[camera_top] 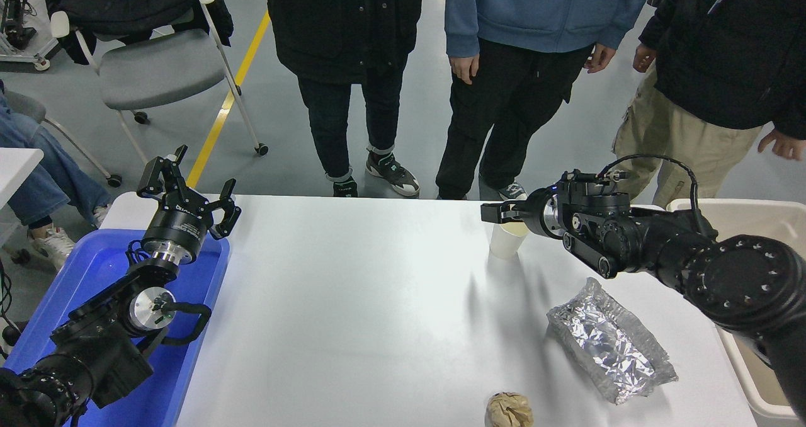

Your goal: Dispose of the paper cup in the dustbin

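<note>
The paper cup [505, 243] is small and white and stands upright on the white table [352, 301] at the far right of its middle. My right gripper [502, 214] comes in from the right and sits right at the cup's rim, covering part of it; whether it grips the rim is hidden. The beige dustbin [742, 208] stands past the table's right edge, mostly hidden behind my right arm. My left gripper [189, 191] is parked open and empty over the blue tray [182, 364] at the lower left.
A silver foil packet [607, 342] lies on the table in front of the cup. A crumpled brown paper ball [509, 410] sits at the near edge. Three people stand along the far side. A grey chair [164, 68] stands at the far left.
</note>
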